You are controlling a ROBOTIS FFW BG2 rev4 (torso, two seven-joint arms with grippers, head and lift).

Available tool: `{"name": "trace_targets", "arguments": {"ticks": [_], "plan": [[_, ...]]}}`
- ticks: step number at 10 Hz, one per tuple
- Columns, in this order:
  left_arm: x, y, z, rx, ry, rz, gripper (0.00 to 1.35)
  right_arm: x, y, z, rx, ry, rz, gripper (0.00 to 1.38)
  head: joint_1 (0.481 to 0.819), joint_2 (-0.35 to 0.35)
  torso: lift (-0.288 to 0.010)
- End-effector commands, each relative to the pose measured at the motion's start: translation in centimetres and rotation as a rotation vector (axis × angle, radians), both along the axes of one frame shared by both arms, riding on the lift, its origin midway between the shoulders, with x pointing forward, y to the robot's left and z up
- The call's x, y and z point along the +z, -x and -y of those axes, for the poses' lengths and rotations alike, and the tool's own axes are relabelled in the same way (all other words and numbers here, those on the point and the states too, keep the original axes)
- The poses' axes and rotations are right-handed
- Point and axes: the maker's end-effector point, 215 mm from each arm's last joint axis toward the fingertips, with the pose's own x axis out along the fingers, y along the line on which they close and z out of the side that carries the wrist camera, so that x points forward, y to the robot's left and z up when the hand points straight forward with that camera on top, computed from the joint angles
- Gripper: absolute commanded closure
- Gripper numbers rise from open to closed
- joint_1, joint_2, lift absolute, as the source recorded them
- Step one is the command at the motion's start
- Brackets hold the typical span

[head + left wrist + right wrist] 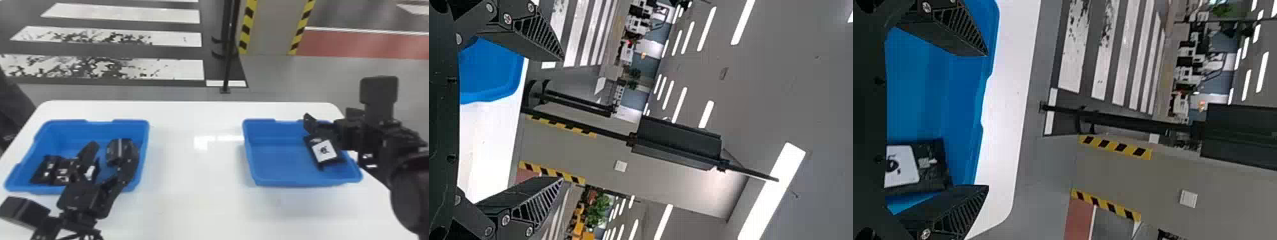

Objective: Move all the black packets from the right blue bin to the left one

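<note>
In the head view my left gripper is open above the left blue bin, where several black packets lie on the left part of the floor. My right gripper stands open over the far right part of the right blue bin. One black packet with a white label is at that bin's right end. The left wrist view has my left gripper with nothing between its fingertips. In the right wrist view my right gripper is open, with the packet lower down, towards one finger.
Both bins stand on a white table, with a wide strip of tabletop between them. Beyond the table's far edge are a thin black post and a pillar with yellow-black striped edges.
</note>
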Motion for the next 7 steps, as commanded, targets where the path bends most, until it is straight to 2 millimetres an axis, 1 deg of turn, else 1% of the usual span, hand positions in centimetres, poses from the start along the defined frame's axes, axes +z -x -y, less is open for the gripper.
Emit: {"name": "trace_targets", "arguments": {"ticks": [1,2,3,4,6,7], "plan": [[-0.5,-0.1,0.9,-0.031,0.004,-0.028,0.2,-1.3,-0.1,2.8,-0.071,0.049,-0.073,0.08,0.695,-0.143,-0.14],[-1.0,0.0,1.1,-0.043,0.003,-0.045,0.2,-2.7,0.3,3.6,-0.094,0.053,-0.124,0.09,0.695,-0.175,-0.14],[-1.3,0.0,1.2,-0.048,0.005,-0.056,0.2,-4.6,0.8,4.3,-0.114,0.05,-0.178,0.09,0.695,-0.196,-0.14],[-1.7,0.2,1.3,-0.055,0.007,-0.068,0.2,-6.3,1.0,4.9,-0.13,0.044,-0.222,0.09,0.695,-0.204,-0.14],[-2.1,0.3,1.6,-0.072,0.006,-0.084,0.2,-9.5,1.0,5.3,-0.143,0.015,-0.299,0.09,0.695,-0.225,-0.14],[-2.3,0.3,1.8,-0.077,0.005,-0.09,0.2,-10.4,0.8,5.2,-0.14,0.003,-0.319,0.09,0.695,-0.23,-0.14]]}}
